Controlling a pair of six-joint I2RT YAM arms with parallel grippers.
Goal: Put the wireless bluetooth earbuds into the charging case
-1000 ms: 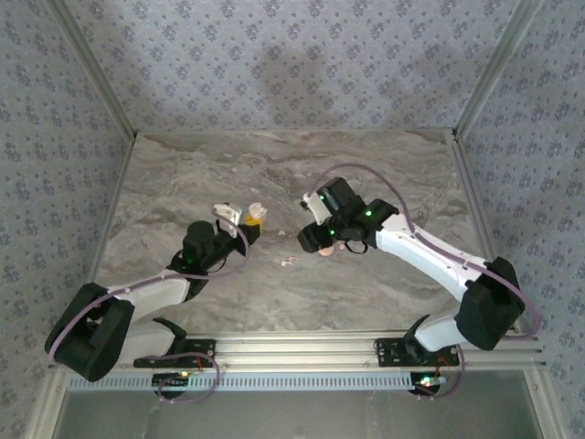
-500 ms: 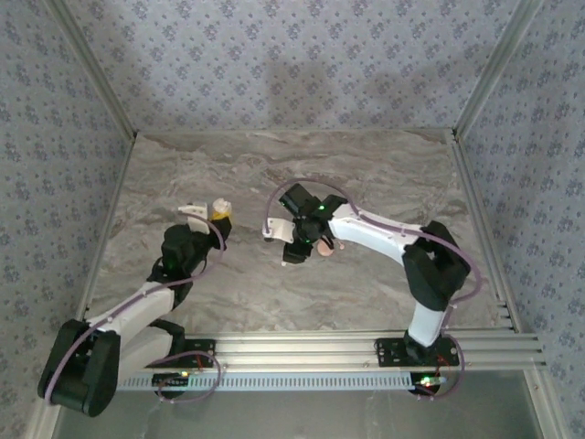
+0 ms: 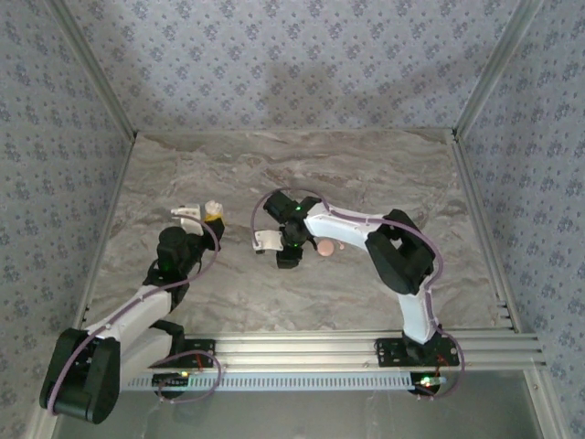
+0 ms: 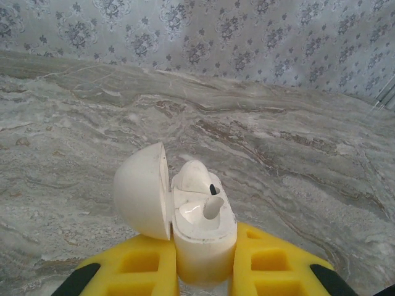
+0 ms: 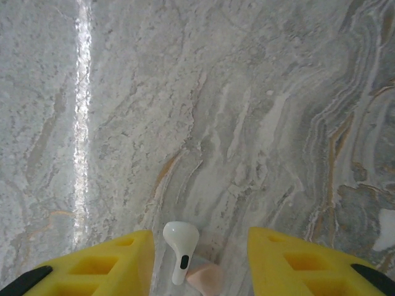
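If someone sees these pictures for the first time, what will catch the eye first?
First, the white charging case clamped between the yellow fingers of the left gripper, its lid swung open and one earbud already sitting inside. Next, a loose earbud lying on the marble table between the spread fingers of the right gripper, beside a small pink piece.

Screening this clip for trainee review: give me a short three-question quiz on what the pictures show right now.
1. True or false: the case's lid is shut.
2. What does the left pincer hold? A) earbud B) case C) nothing
3. Fill in: the loose earbud lies on the table between the right pincer's ____.
Key: 1 false; 2 B; 3 fingers.
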